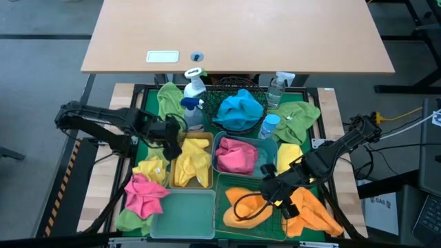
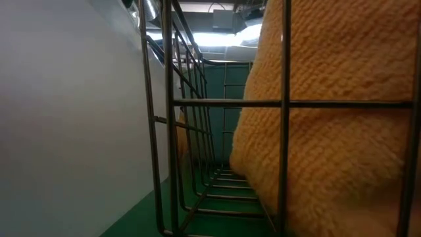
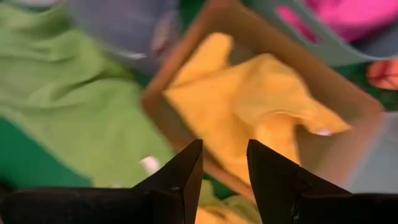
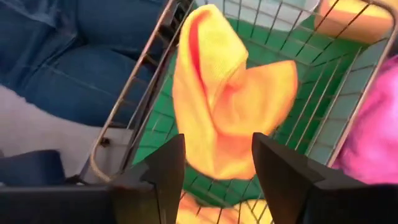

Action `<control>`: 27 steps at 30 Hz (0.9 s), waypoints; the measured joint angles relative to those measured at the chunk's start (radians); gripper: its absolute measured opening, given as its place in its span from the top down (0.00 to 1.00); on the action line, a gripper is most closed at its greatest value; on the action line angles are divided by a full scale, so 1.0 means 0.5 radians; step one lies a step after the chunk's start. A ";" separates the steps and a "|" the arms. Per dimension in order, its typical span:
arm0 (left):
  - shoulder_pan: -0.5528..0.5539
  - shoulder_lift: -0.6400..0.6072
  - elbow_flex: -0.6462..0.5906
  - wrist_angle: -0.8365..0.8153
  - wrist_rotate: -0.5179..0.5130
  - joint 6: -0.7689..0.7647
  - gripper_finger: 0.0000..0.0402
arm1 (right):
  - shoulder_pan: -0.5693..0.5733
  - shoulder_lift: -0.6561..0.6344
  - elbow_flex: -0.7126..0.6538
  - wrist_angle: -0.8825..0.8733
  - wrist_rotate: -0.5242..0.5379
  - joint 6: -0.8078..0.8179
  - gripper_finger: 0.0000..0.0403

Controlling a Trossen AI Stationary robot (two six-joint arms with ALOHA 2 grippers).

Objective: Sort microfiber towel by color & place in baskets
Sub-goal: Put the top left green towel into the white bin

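My right gripper [image 4: 214, 168] is open over the green wire basket [image 1: 222, 207]. An orange towel [image 4: 224, 99] shows blurred between and beyond its fingers, on the basket's floor. This towel lies in that basket and fills the low view [image 2: 329, 118]. My left gripper [image 3: 225, 168] is open with nothing between its fingers, above the far-left rim of the amber bin [image 3: 348, 106], where yellow towels [image 3: 249, 99] lie. In the high view it [image 1: 172, 141] stands at that bin's [image 1: 191, 184] far-left corner. My right gripper's open fingers [image 4: 158, 174] stand on either side of the orange towel's lower end [image 4: 211, 163], slanting down from above. Whether they touch it, I cannot tell. The towel lies bunched in the wire basket.
A teal bin [image 1: 219, 141] holds a pink towel, a black mesh basket [image 1: 227, 86] a blue one, and a pale-green bin [image 1: 182, 213] stands near. Loose towels lie around: green [image 1: 300, 117], yellow [image 1: 289, 157], orange [image 1: 313, 210], pink [image 1: 145, 193]. Spray bottles [image 1: 195, 83] stand at the back. A person's legs [image 4: 81, 56] show beyond the table.
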 joint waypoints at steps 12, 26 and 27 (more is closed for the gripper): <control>0.824 -0.084 0.001 -0.240 -0.109 0.233 0.70 | 0.000 -0.130 0.000 -0.186 0.183 -0.006 0.54; 1.779 -0.081 -0.479 0.388 0.081 0.645 0.70 | 0.002 -0.127 0.000 -0.233 0.176 -0.006 0.54; 1.805 -0.081 -0.509 0.422 0.087 0.648 0.70 | 0.002 -0.127 0.000 -0.233 0.176 -0.006 0.54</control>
